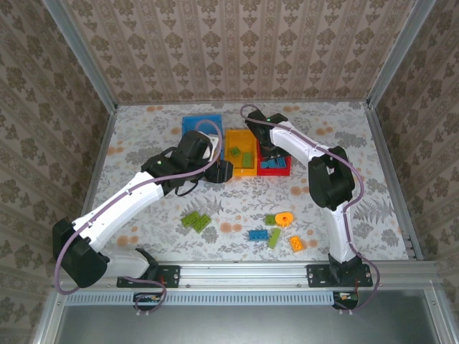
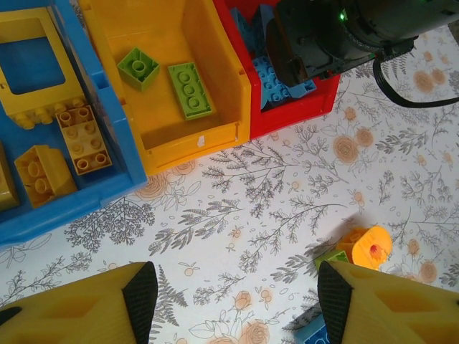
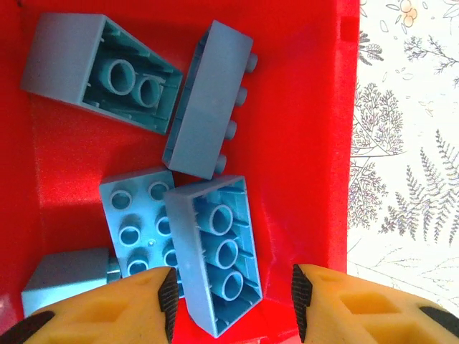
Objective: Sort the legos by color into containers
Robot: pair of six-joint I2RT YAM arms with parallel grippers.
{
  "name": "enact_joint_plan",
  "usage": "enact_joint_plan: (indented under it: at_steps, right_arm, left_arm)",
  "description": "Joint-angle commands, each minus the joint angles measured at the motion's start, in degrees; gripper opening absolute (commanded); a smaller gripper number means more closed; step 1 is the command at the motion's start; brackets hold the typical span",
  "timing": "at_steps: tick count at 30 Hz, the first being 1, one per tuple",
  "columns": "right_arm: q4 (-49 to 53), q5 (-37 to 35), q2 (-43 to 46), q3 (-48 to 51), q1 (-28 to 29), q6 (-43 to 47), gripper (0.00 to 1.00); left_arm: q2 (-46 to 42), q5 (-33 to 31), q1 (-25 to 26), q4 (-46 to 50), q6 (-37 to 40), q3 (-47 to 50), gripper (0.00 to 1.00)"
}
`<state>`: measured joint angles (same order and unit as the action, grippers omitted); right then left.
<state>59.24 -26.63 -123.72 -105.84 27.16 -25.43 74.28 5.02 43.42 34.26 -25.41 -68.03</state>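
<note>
Blue brick (image 3: 215, 251) beneath right hand (image 3: 231, 290)

No lettering, number, brand or sign can be read on the legos (image 2: 190, 89), the containers (image 2: 193, 147) or the table (image 2: 287, 201).

The red rectangular plastic bin (image 3: 308, 107) has smooth, glossy walls. The blue plastic bricks (image 3: 208, 100) in it are smooth with a duller satin sheen, as are the lime green plastic bricks (image 2: 190, 89) in the glossy orange-yellow plastic bin (image 2: 179, 140) and the orange-yellow plastic bricks (image 2: 82, 140) in the blue plastic bin (image 2: 64, 211). The white table cover printed with grey and orange flowers (image 2: 272, 193) looks flat and matt, like paper or thin cloth, and a brushed silvery metal rail (image 1: 244, 272) runs along the table's near edge. The orange-yellow plastic fingers (image 3: 358, 308) of the right gripper (image 3: 231, 294) look matt and faintly grainy, with black rubbery-looking pads (image 3: 169, 290) on their inner faces.
</note>
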Motion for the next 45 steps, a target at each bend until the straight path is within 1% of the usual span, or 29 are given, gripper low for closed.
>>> enact_joint_plan:
  at_steps: [1, 6, 8, 10, 13, 16, 20, 22, 24, 27, 29, 33, 38, 45]
  right_arm:
    - [2.7, -1.9, 2.5, -3.0, 1.3, 0.6, 0.51]
    - [3.3, -2.3, 8.2, -3.3, 2.8, 0.0, 0.51]
    - [2.9, -2.0, 12.3, -1.3, 3.0, -0.8, 0.52]
    - [0.1, -0.3, 18.1, 4.0, 3.0, -1.2, 0.54]
    - [-5.1, 4.2, 28.3, 14.3, 2.7, -2.1, 0.59]
    - [-6.9, 9.2, 38.6, 24.2, 2.1, -4.9, 0.63]
    - [-3.7, 14.7, 53.4, 34.6, 0.4, -11.2, 0.67]
    - [-0.6, 17.0, 60.2, 38.2, -0.9, -15.0, 0.69]
    - [3.6, 18.6, 66.3, 40.4, -2.2, -18.1, 0.7]
    - [10.1, 19.6, 73.4, 40.9, -4.0, -20.3, 0.72]
    - [13.5, 20.1, 76.6, 39.8, -5.3, -20.9, 0.74]
    - [17.5, 20.3, 78.7, 37.4, -6.5, -20.2, 0.76]
    - [18.8, 20.7, 79.4, 36.3, -6.9, -18.6, 0.78]
    - [19.0, 22.2, 79.0, 35.7, -8.1, -15.9, 0.78]
  left_arm:
    - [-0.9, 1.6, -0.1, 1.1, 2.8, -0.7, 0.65]
    - [0.6, 4.9, 0.0, 1.3, 5.6, -0.3, 0.67]
    - [2.6, 6.8, 0.6, 1.3, 6.8, -0.7, 0.68]
    - [4.5, 8.9, 1.9, 1.0, 8.7, -1.1, 0.7]
    - [8.4, 9.6, 6.6, 0.0, 13.4, -1.8, 0.73]
    - [13.8, 9.4, 11.5, 0.3, 19.7, -4.2, 0.74]
    - [20.6, 7.0, 17.6, -1.4, 27.3, -6.9, 0.77]
    - [23.3, 6.2, 19.4, -3.5, 29.6, -7.6, 0.78]
    - [26.8, 5.2, 20.7, -4.9, 31.2, -9.2, 0.78]
    - [31.9, 3.0, 22.8, -5.1, 33.5, -12.8, 0.79]
    - [34.9, 1.6, 24.0, -5.5, 35.1, -15.0, 0.8]
    - [40.2, 0.5, 25.2, -5.1, 36.0, -19.4, 0.82]
    - [46.4, -0.8, 26.8, -1.7, 37.4, -24.9, 0.82]
    - [50.8, -4.3, 28.0, 1.6, 36.7, -28.2, 0.82]
